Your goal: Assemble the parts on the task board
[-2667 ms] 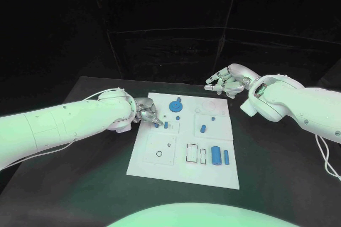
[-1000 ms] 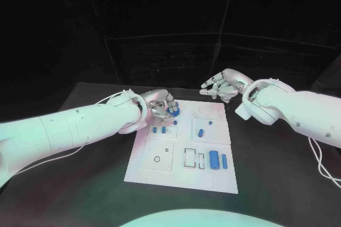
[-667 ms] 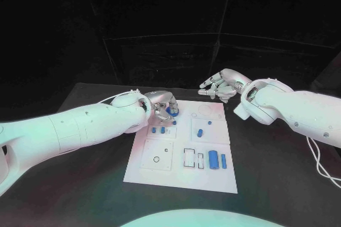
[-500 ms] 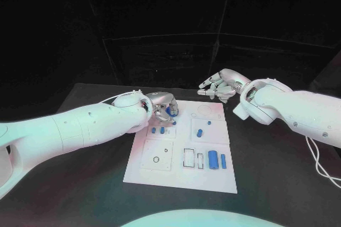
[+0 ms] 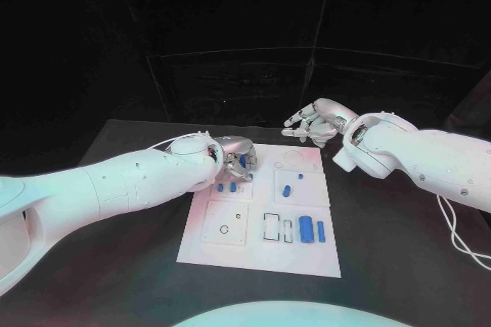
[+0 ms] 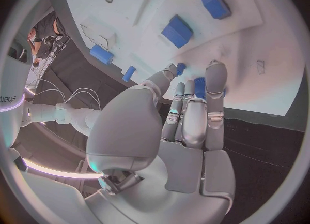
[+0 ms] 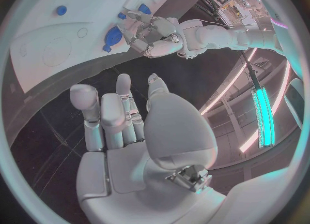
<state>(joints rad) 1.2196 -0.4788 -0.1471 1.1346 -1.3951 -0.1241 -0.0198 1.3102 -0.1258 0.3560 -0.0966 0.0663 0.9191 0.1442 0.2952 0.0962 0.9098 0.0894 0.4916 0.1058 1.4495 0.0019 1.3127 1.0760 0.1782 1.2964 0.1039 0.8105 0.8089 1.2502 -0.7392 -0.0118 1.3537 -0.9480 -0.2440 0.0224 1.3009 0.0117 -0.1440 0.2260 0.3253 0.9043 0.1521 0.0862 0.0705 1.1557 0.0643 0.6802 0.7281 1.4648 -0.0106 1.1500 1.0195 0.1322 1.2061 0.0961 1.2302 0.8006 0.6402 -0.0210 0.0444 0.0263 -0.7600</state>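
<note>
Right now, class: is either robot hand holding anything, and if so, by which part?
The left hand has its fingers around a blue part at the task board's far left corner; the exact hold cannot be told. The right hand holds nothing.

Parts (image 5: pixel 306 228) on task board (image 5: pixel 256 252)

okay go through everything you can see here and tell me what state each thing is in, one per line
left hand: over the board's far left corner, fingers curled down on a blue part
right hand: raised beyond the board's far edge, fingers apart, holding nothing
task board: flat on the table
two blue cylinders: lying side by side on the board
</note>
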